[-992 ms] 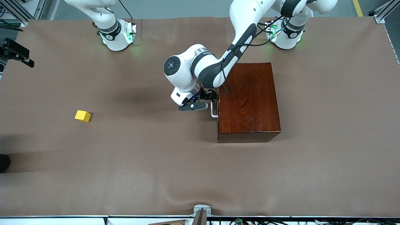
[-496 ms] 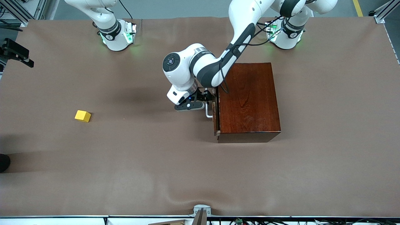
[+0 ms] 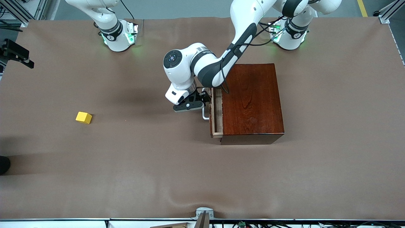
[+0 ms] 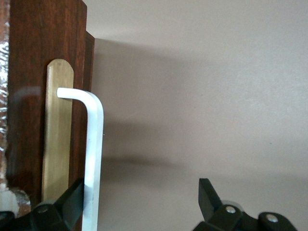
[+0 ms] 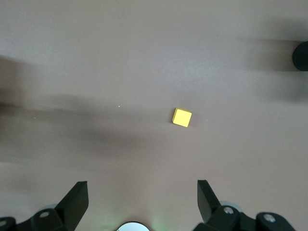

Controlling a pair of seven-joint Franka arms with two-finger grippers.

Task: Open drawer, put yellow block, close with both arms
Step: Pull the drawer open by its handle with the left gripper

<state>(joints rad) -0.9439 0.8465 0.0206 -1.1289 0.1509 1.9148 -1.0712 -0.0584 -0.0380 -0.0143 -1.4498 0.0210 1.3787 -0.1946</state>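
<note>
The dark mahogany box (image 3: 251,101) stands at mid-table. Its drawer (image 3: 216,114) is slid out a little and a strip of pale wood tray shows. My left gripper (image 3: 204,98) is at the white bar handle (image 3: 205,114). In the left wrist view the left gripper (image 4: 142,190) is open. One finger (image 4: 72,202) sits between the handle (image 4: 94,159) and the dark drawer front (image 4: 29,96); the other finger is out over the table. The yellow block (image 3: 84,117) lies toward the right arm's end of the table. My right gripper (image 5: 142,190) is open, high over the block (image 5: 182,117).
My right gripper is held high at the table edge at the right arm's end. A dark round object (image 3: 3,164) sits at that same edge, nearer the front camera. A metal bracket (image 3: 204,215) is at the near edge.
The drawer has slid out of the box toward the right arm's end, from shut to slightly open. My left gripper moved that way with the handle. The block has not moved.
</note>
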